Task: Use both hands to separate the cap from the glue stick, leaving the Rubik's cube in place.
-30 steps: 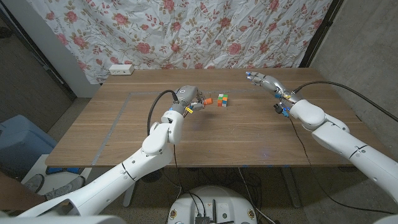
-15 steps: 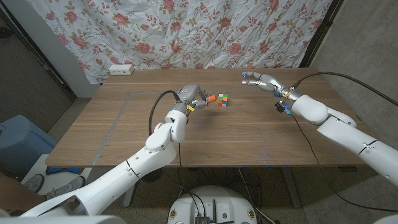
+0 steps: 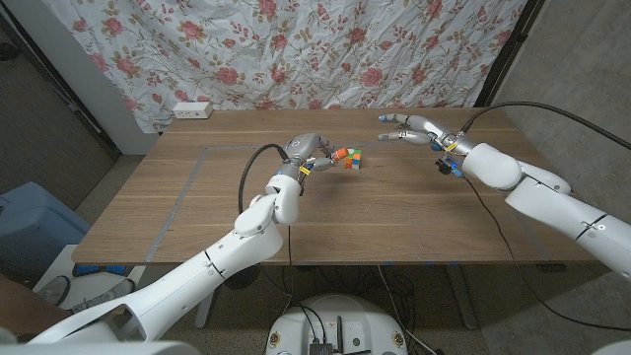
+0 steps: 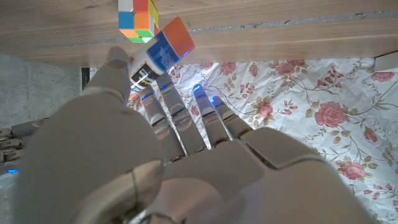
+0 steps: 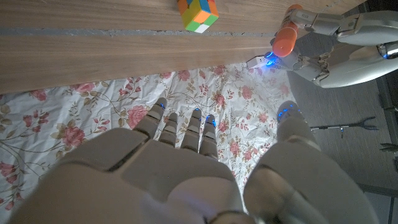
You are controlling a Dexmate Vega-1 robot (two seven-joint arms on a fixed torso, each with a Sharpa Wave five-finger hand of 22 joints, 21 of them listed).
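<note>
My left hand (image 3: 309,152) holds the glue stick (image 3: 336,155) a little above the table, its orange cap pointing at the Rubik's cube (image 3: 353,158) just to its right. In the left wrist view my left hand (image 4: 155,155) pinches the white-and-blue glue stick (image 4: 163,53) between thumb and fingers, with the cube (image 4: 138,18) on the wood behind it. My right hand (image 3: 408,130) hovers to the right of the cube, fingers spread, holding nothing. The right wrist view shows my right hand (image 5: 186,162), the cube (image 5: 198,12), the orange cap (image 5: 284,38) and my left hand (image 5: 336,50).
A white power strip (image 3: 192,109) lies at the table's far left edge before a floral cloth. A thin grey line (image 3: 187,182) marks a rectangle on the wooden table (image 3: 394,212). A blue bin (image 3: 30,232) stands on the floor beside the table's left.
My right hand has moved left, closer to the cube and the glue stick. My left hand has shifted slightly right with the glue stick. The cube has stayed put.
</note>
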